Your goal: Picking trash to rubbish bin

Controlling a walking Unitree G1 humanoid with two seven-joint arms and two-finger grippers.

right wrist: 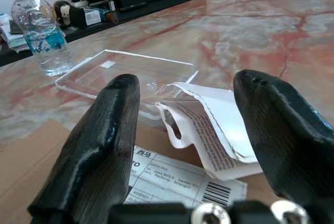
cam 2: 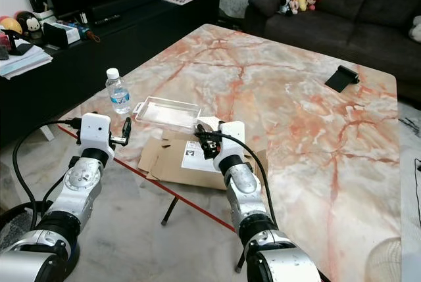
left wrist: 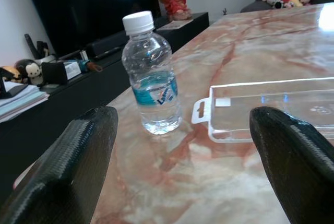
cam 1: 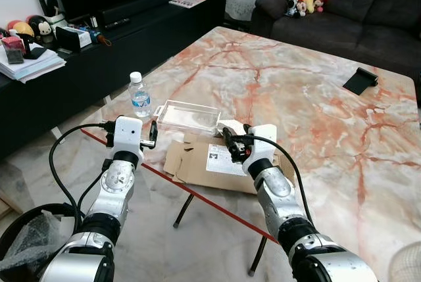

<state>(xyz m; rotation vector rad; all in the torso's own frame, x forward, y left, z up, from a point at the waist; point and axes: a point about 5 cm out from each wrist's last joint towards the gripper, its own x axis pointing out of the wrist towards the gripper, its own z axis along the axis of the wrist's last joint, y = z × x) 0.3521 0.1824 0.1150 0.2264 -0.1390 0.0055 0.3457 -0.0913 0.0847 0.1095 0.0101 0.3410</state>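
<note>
The marble-patterned tabletop (cam 1: 316,98) is carrying the trash near its front edge: a flattened cardboard sheet (cam 1: 197,167), stiff, light and best pinched at an overhanging flap; a clear plastic tray (cam 1: 189,115), thin, slick and likely to flex; a small water bottle (cam 1: 139,95), smooth and nearly empty; and a crumpled paper wrapper (right wrist: 214,125), soft and easily crushed. The right claw (right wrist: 193,125) is gaping wide and empty over the wrapper, while the left claw (left wrist: 182,151) is spread, holding nothing, facing the bottle.
</note>
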